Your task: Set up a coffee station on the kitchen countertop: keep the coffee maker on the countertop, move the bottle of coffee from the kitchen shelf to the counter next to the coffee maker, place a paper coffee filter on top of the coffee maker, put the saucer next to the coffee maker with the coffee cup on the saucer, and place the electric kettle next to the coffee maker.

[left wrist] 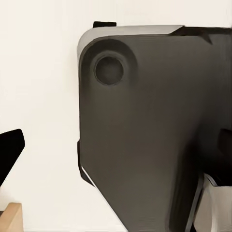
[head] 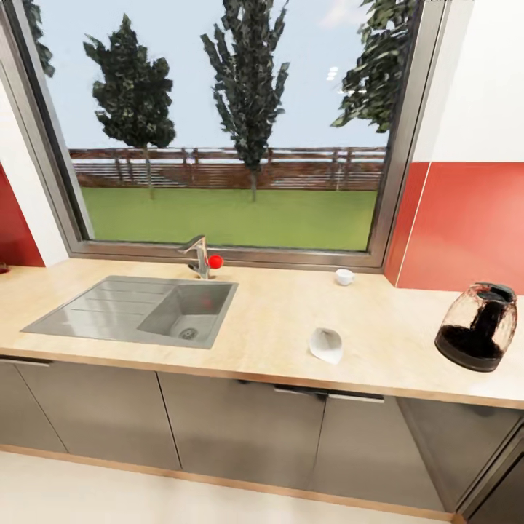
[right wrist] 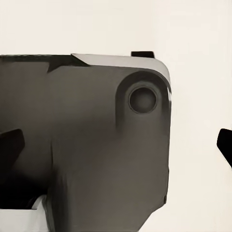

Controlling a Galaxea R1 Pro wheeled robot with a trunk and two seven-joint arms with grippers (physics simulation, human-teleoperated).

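Nearest the front edge of the kitchen countertop (head: 276, 327) lies the paper coffee filter (head: 326, 345), on its side; the electric kettle (head: 477, 327) stands toward the right end, the coffee cup (head: 344, 276) at the back edge by the window — 3 items awaiting collection, probably. Both grippers' state: open and empty — wrist views show dark robot housing beyond the spread fingers.

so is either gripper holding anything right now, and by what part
No: the wrist views show the fingers wide apart, with nothing held between them. The electric kettle, paper coffee filter and coffee cup all sit free on the kitchen countertop.
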